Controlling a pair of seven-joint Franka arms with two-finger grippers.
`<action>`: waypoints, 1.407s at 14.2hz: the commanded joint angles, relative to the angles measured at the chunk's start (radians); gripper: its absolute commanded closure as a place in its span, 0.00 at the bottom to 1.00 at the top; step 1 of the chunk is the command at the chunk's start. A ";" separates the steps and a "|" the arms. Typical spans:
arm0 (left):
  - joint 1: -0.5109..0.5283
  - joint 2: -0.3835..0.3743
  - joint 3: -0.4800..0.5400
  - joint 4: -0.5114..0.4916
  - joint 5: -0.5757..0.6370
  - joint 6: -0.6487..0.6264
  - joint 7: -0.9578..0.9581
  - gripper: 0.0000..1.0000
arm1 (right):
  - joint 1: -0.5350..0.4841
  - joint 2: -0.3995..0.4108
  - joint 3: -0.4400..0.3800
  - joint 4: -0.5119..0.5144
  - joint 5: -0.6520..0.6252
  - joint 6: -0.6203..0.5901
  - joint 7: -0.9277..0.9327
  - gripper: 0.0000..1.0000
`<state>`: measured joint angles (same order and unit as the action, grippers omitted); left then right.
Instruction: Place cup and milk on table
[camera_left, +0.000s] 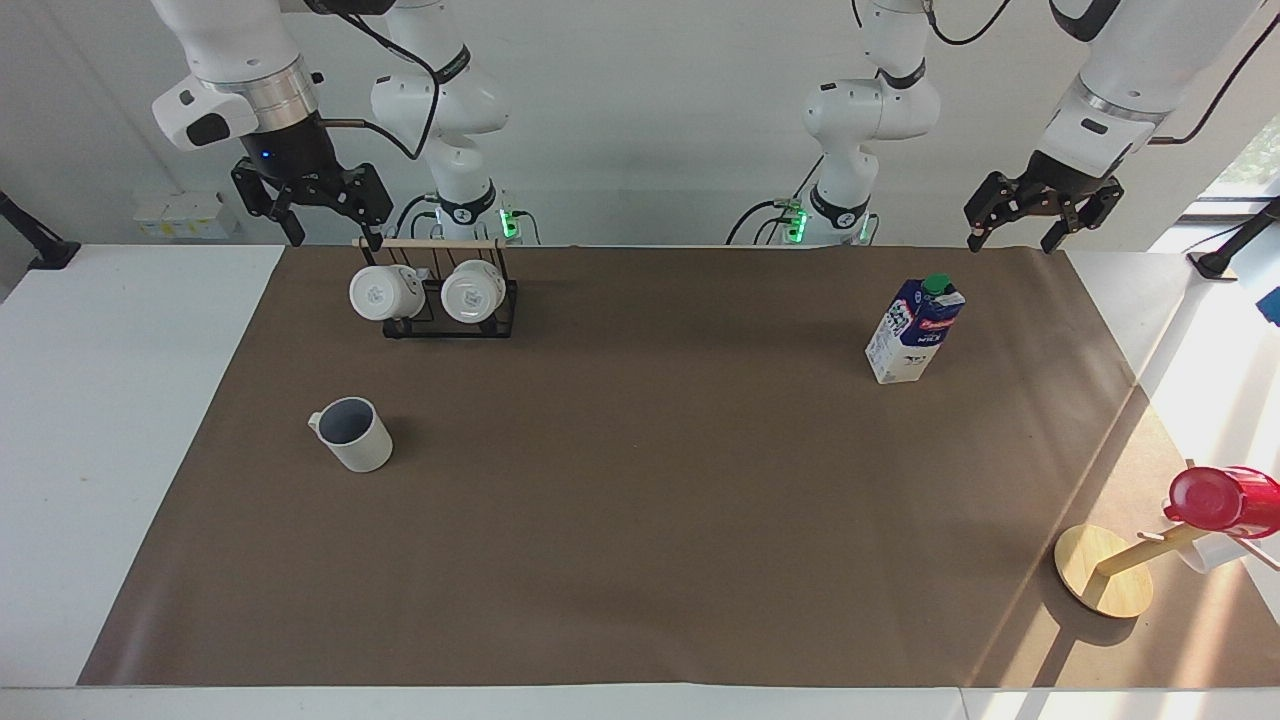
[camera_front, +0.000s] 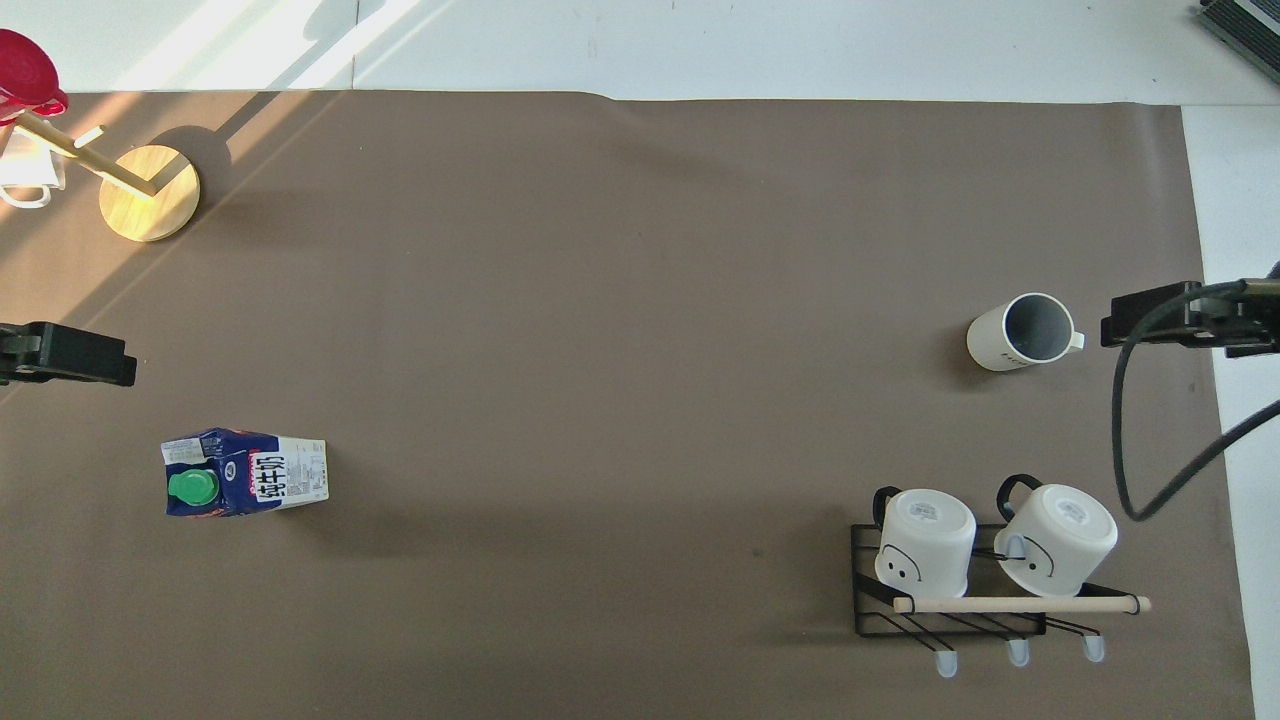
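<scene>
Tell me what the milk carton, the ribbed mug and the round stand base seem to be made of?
Milk carton: printed paperboard, judging by its folded gable top; the green cap looks plastic.
Ribbed mug: probably matte ceramic, off-white outside, grey-blue inside; plastic is possible.
Round stand base: pale wood or bamboo, smooth, with a light yellowish tone.

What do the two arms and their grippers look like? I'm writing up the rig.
Both arms are glossy white with rounded joints, black rings and trailing black cables. The right gripper is black with linked fingers below a silver collar. The left gripper is black too.
</scene>
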<state>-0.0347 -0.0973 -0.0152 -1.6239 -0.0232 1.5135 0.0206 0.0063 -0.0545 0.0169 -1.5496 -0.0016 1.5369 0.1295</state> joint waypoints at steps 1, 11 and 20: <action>0.006 -0.007 -0.006 0.010 0.015 -0.024 -0.007 0.00 | -0.009 -0.019 0.005 -0.027 0.009 0.023 -0.024 0.00; -0.007 -0.010 -0.009 0.003 0.015 -0.026 -0.008 0.00 | -0.046 -0.036 0.003 -0.162 0.008 0.147 -0.028 0.00; -0.007 -0.312 -0.009 -0.499 0.014 0.157 0.004 0.00 | -0.129 -0.012 0.000 -0.464 0.006 0.494 0.008 0.00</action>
<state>-0.0351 -0.3277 -0.0271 -1.9948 -0.0231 1.6006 0.0212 -0.0939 -0.0527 0.0108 -1.9191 -0.0016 1.9436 0.1297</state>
